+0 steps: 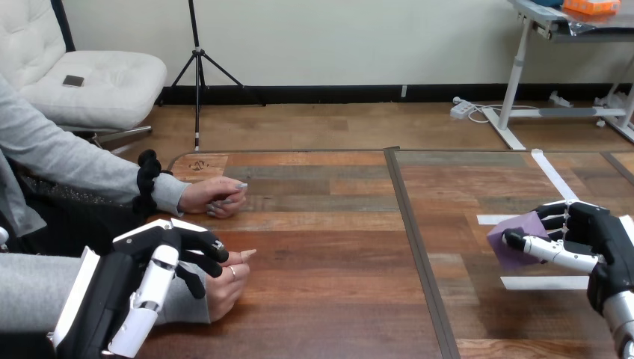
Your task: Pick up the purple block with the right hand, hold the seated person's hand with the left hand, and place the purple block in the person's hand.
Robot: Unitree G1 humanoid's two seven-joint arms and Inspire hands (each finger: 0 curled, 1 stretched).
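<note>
Here right robot hand point(592, 238) clasps purple block point(513, 239) by tape strips point(544, 283); left robot hand point(142, 273) overlaps person's nearer hand point(224, 290), grip unclear.

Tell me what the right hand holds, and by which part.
The right hand pinches the purple block by its right side, thumb in front.

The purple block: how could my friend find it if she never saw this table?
Start at the wooden table and go to its right half, where white tape strips lie. There the robot's right hand pinches the purple block in its fingers. It is the only purple thing there, bright against the black-and-white hand and brown wood.
</note>
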